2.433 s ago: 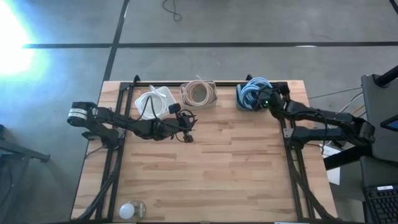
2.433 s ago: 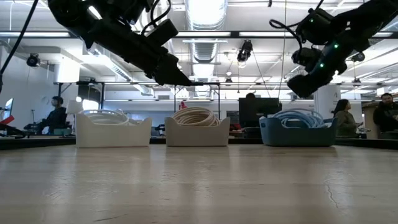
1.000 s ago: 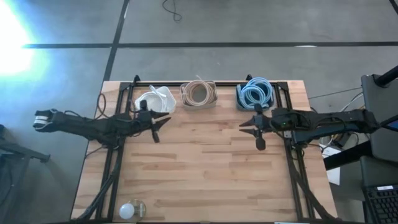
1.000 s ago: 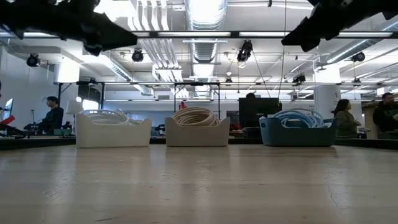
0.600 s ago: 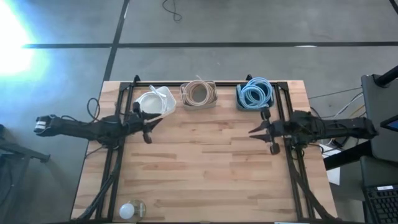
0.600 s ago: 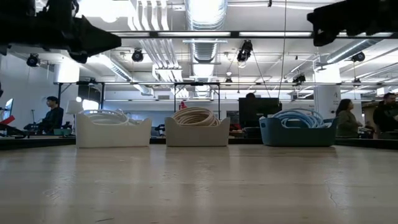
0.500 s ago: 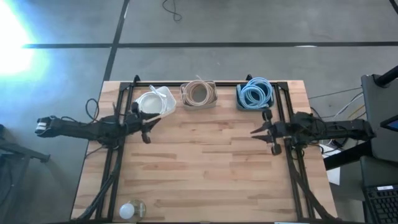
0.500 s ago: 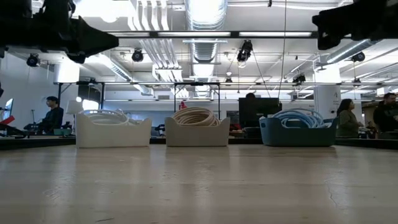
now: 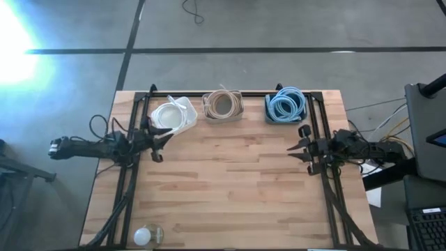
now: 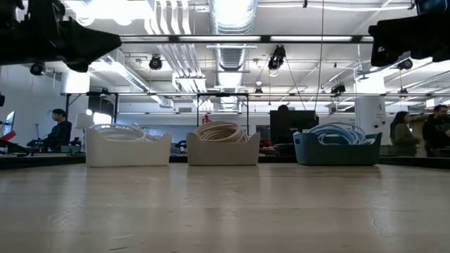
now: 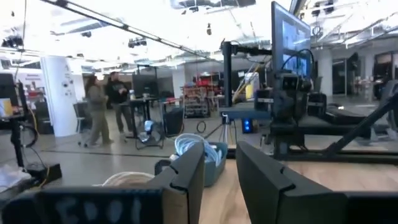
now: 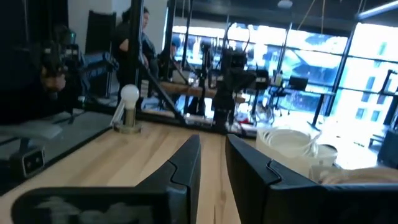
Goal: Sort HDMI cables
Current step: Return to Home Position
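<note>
Three small bins stand in a row along the table's far edge. The white bin holds white coiled cable, the beige bin holds beige coils, and the blue bin holds light blue coils. In the low view the coils rise a little above the rims of the bins. My left gripper hovers open near the table's left rail, just nearer than the white bin. My right gripper hovers open by the right rail, nearer than the blue bin. Neither holds anything.
A small round bulb-like object sits at the table's near left corner. Black frame rails run along both sides and the far edge. The bare wooden top lies between the arms. People stand in the room behind.
Both arms have drawn back, high above the table. The left gripper has moved toward the table's left edge and the right gripper toward the near edge. The coils in the bins have stayed as they were.
</note>
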